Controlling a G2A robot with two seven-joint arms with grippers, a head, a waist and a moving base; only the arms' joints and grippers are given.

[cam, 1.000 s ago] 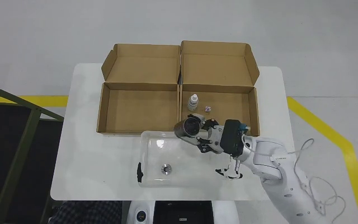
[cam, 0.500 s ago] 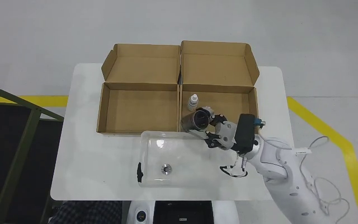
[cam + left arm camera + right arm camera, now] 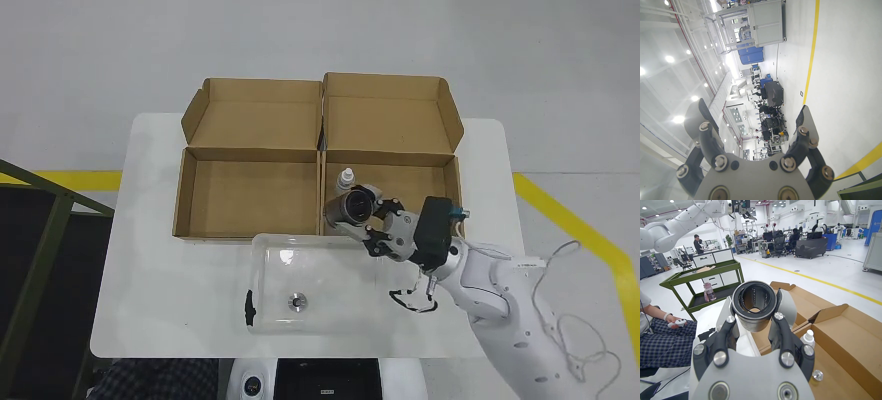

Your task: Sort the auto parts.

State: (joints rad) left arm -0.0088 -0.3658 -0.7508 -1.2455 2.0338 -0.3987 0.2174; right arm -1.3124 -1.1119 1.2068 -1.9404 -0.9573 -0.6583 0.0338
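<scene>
Looks like the place step: right gripper (image 3: 755,313) fingers clamped on silver cylindrical metal bearing (image 3: 754,306), held over near edge of right-hand brown cardboard box (image 3: 420,190); next likely carry inward, lower, release; left gripper (image 3: 753,109) fingers apart.

White floor (image 3: 300,40), yellow floor line (image 3: 90,180), green cart (image 3: 702,273), office chairs (image 3: 779,244), ceiling lights (image 3: 678,119).

The white table (image 3: 150,250) carries two open cardboard boxes at its far side, the left box (image 3: 250,200) touching the right box (image 3: 425,190); a clear plastic bin (image 3: 330,285) lies just in front of them.
</scene>
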